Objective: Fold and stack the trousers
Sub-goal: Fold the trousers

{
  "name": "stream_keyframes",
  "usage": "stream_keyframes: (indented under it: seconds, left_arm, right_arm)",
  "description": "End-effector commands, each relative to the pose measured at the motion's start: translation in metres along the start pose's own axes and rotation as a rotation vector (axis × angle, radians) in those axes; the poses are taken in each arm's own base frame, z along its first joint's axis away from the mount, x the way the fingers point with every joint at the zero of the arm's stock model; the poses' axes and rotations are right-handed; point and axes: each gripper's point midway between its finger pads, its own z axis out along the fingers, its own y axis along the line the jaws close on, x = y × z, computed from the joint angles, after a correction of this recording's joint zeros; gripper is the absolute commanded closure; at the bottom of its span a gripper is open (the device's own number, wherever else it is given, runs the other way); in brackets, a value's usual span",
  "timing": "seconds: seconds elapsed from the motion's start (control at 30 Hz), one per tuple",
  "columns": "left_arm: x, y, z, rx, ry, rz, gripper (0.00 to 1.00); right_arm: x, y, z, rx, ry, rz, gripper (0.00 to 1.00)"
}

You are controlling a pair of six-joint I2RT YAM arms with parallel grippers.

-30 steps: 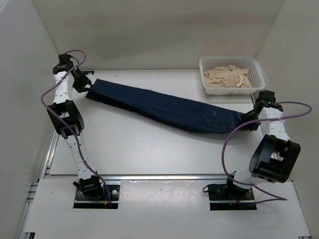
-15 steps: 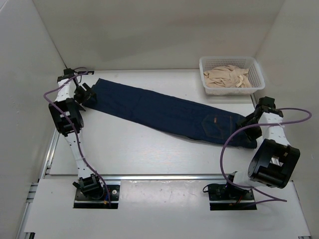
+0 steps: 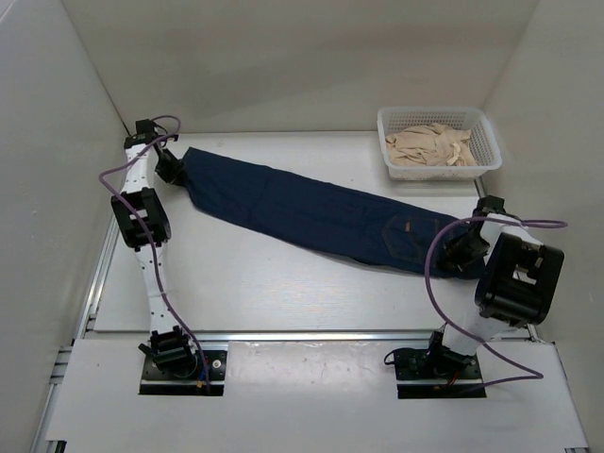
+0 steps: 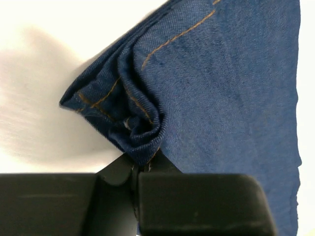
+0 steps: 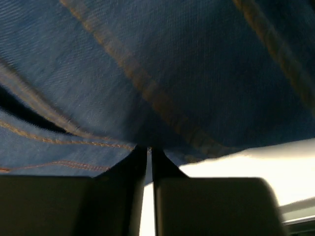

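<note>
At the near edge of the table [image 3: 283, 288], your two arms rise from their bases, one on each side. The right gripper [image 3: 464, 251] sits low on the right, at the waist end of the trousers [image 3: 311, 208]. In its wrist view the jaws stand almost together, with only a thin slit between them and denim gathered right at the tips (a pinch on the cloth, as far as that close view tells).

From there the trousers lie flat on the table as one long dark blue band, running diagonally from near right to far left. The small tan label patch [image 3: 407, 226] shows near the waist.

At the far left, your left gripper [image 3: 172, 168] is at the hem end. Its wrist view shows the jaws closed tight on a bunched corner of denim with orange stitching, and bare table to the left of the fold.

Farthest back, at the right, a white basket [image 3: 429, 111] holds crumpled beige cloth [image 3: 432, 143], well apart from the trousers.
</note>
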Motion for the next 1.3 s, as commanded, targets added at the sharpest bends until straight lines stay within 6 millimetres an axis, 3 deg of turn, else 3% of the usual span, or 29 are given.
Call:
stream_keyframes:
  seconds: [0.0, 0.07, 0.1, 0.17, 0.3, 0.4, 0.53, 0.63, 0.7, 0.73, 0.77, 0.83, 0.9, 1.07, 1.1, 1.17, 1.2, 1.23, 1.27]
  left_arm:
    - [-0.013, -0.029, -0.015, 0.100, -0.033, 0.004, 0.90]
    - [-0.025, -0.033, -0.031, 0.093, -0.088, -0.012, 0.90]
    - [-0.033, -0.038, -0.052, 0.094, -0.134, -0.006, 0.90]
    - [-0.046, -0.029, -0.072, 0.083, -0.184, -0.057, 0.90]
    - [-0.050, -0.013, -0.107, 0.054, -0.237, -0.090, 0.90]
    - [-0.042, 0.003, -0.112, 0.007, -0.233, -0.095, 0.90]
    - [-0.003, 0.048, -0.101, -0.117, -0.149, -0.114, 0.90]
    - [0.026, 0.070, -0.091, -0.174, -0.100, -0.111, 0.90]
    - [0.028, 0.071, -0.093, -0.168, -0.109, -0.100, 0.90]
    - [0.031, 0.067, -0.092, -0.165, -0.106, -0.091, 0.90]
    - [0.027, 0.066, -0.089, -0.164, -0.109, -0.090, 0.90]
    - [0.020, 0.061, -0.088, -0.147, -0.117, -0.088, 0.90]
    - [0.006, 0.045, -0.095, -0.110, -0.155, -0.063, 0.90]
    - [-0.034, 0.010, -0.117, -0.030, -0.250, -0.038, 0.90]
    - [-0.050, -0.003, -0.124, 0.003, -0.287, -0.021, 0.90]
    - [-0.060, -0.009, -0.128, 0.011, -0.301, -0.019, 0.90]
    - [-0.074, -0.021, -0.140, 0.046, -0.343, -0.010, 0.90]
    - [-0.076, -0.022, -0.128, 0.055, -0.331, -0.009, 0.90]
    - [-0.079, -0.023, -0.127, 0.057, -0.334, -0.008, 0.90]
  right_arm:
    - [-0.032, 0.034, -0.008, -0.084, -0.068, 0.001, 0.98]
    - [-0.045, 0.047, -0.026, -0.105, -0.092, -0.011, 1.00]
    - [-0.049, 0.050, -0.034, -0.110, -0.110, -0.012, 1.00]
    - [-0.056, 0.053, -0.057, -0.121, -0.162, -0.035, 1.00]
    - [-0.054, 0.034, -0.074, -0.076, -0.197, -0.039, 1.00]
    - [-0.046, 0.015, -0.079, -0.051, -0.192, -0.014, 1.00]
    - [-0.029, -0.011, -0.083, -0.019, -0.199, -0.001, 1.00]
    - [-0.018, -0.014, -0.087, -0.053, -0.198, -0.018, 1.00]
    - [-0.009, -0.009, -0.084, -0.099, -0.165, -0.044, 0.96]
    - [0.005, -0.001, -0.081, -0.167, -0.104, -0.071, 0.71]
    - [0.011, 0.004, -0.079, -0.207, -0.077, -0.086, 0.54]
    - [0.019, 0.009, -0.067, -0.245, -0.026, -0.088, 0.29]
    - [0.031, 0.013, -0.056, -0.281, 0.044, -0.078, 0.26]
    - [0.021, 0.023, -0.031, -0.288, 0.067, -0.046, 0.26]
    - [0.021, 0.022, -0.021, -0.273, 0.086, -0.040, 0.26]
    - [0.011, 0.023, -0.010, -0.247, 0.070, -0.012, 0.32]
    - [0.005, 0.028, -0.004, -0.242, 0.076, -0.010, 0.34]
    - [0.002, 0.027, -0.001, -0.222, 0.071, 0.004, 0.37]
    - [0.001, 0.029, 0.005, -0.208, 0.073, 0.007, 0.50]
